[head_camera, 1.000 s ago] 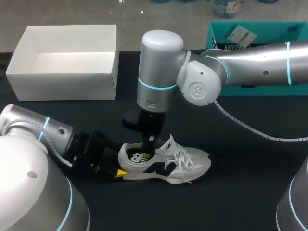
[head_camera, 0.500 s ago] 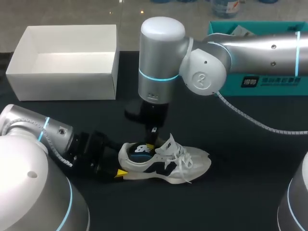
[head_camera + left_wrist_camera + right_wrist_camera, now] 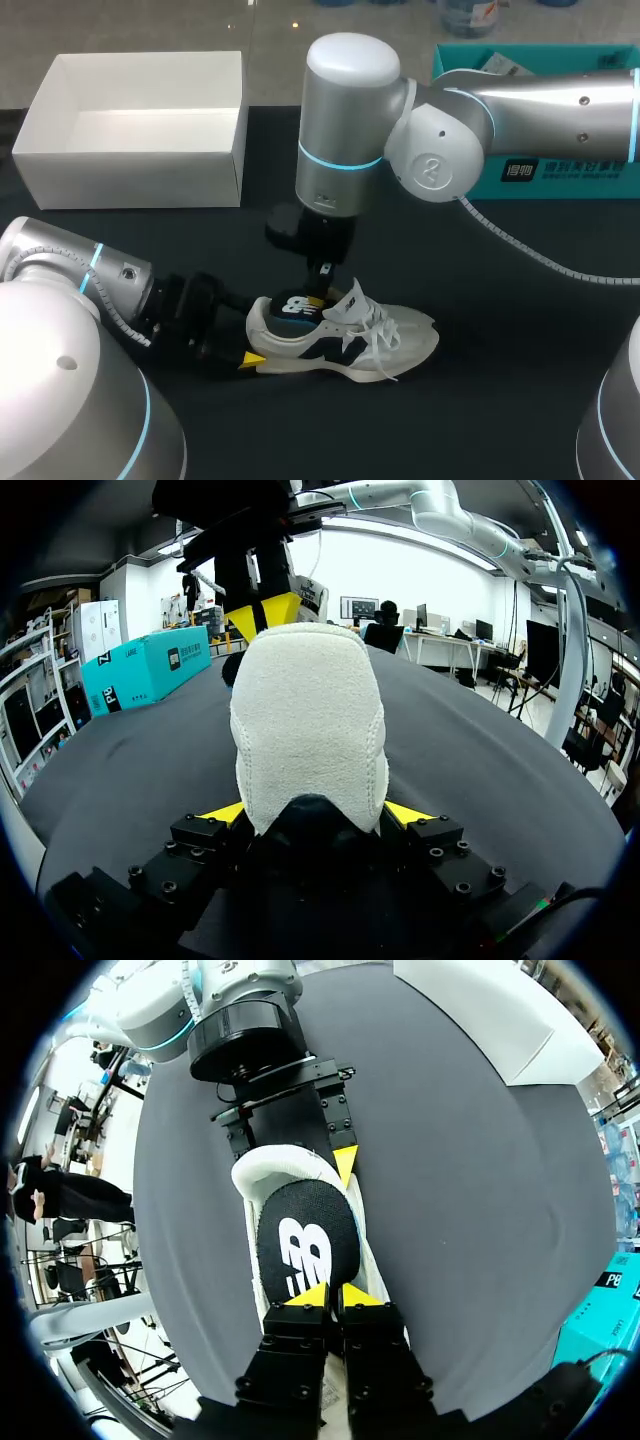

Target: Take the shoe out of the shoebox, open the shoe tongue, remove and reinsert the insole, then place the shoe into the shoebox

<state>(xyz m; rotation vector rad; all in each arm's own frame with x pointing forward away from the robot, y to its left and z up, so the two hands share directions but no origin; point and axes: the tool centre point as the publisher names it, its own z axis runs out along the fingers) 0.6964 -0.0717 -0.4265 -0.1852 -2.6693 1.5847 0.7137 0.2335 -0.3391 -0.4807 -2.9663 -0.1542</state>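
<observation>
A white and navy shoe [image 3: 350, 342] lies on its sole on the black table, toe to the right. My left gripper [image 3: 243, 357] is low at its heel. In the left wrist view the white heel [image 3: 310, 720] fills the gap of the left gripper [image 3: 312, 815], with a yellow tip pressed against each side. My right gripper [image 3: 318, 294] hangs over the shoe's opening, shut on the black insole [image 3: 297, 306] by its logo. The insole [image 3: 303, 1245] slants up out of the shoe from the right gripper [image 3: 334, 1296]. The tongue [image 3: 347, 302] stands up.
An open white shoebox [image 3: 140, 170] with nothing visible inside stands at the back left. A teal box [image 3: 545, 170] lies at the back right, behind my right arm. Bare black tabletop lies in front of and to the right of the shoe.
My right gripper has risen a little and shifted slightly right, drawing the insole further up out of the shoe. The left arm and the shoe have stayed put.
</observation>
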